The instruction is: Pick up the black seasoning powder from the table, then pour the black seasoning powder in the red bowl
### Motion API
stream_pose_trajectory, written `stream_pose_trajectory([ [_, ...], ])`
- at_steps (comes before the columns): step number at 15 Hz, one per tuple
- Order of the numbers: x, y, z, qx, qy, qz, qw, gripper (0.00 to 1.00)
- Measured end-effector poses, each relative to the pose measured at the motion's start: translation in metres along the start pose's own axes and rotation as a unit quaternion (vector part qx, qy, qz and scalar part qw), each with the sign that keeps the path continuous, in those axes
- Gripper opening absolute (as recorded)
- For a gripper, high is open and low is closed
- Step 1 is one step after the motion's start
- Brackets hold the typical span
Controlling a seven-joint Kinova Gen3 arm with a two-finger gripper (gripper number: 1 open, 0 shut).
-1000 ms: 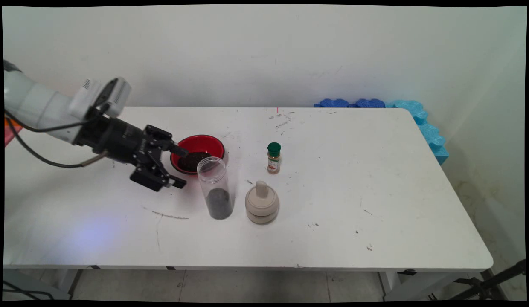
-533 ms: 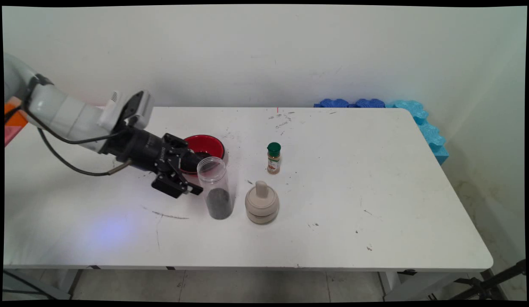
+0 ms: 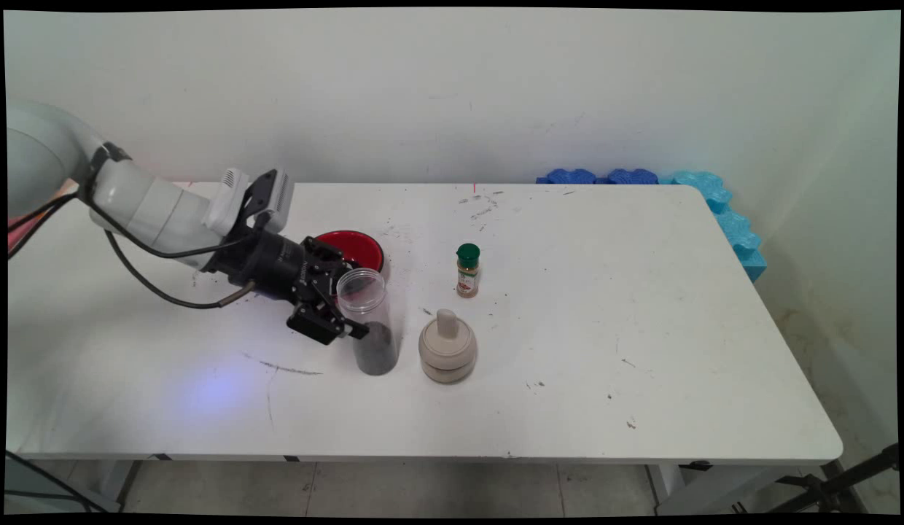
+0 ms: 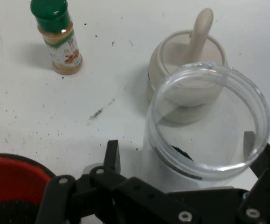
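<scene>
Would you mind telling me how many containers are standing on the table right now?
4: a clear jar between the open gripper's fingers, a red bowl behind it, a beige lidded pot beside it, and a spice bottle farther back.

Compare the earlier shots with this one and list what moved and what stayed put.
The claw moved right across the table, from beside the red bowl up to the clear jar. Its open fingers now sit on either side of the jar, which it has not gripped. The jar, the bowl, the spice bottle and the beige pot stayed where they were.
</scene>
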Motion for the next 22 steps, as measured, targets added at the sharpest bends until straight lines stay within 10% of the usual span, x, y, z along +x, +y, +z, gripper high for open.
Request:
stream_pose_trajectory([
  [6,0.002,-0.002,0.012,0.000,0.002,-0.005,1.0000,1.00],
  [7,0.002,-0.003,0.013,0.001,0.002,-0.007,1.0000,0.00],
  [22,0.024,-0.017,-0.051,0.005,0.022,-0.018,0.9996,0.00],
])
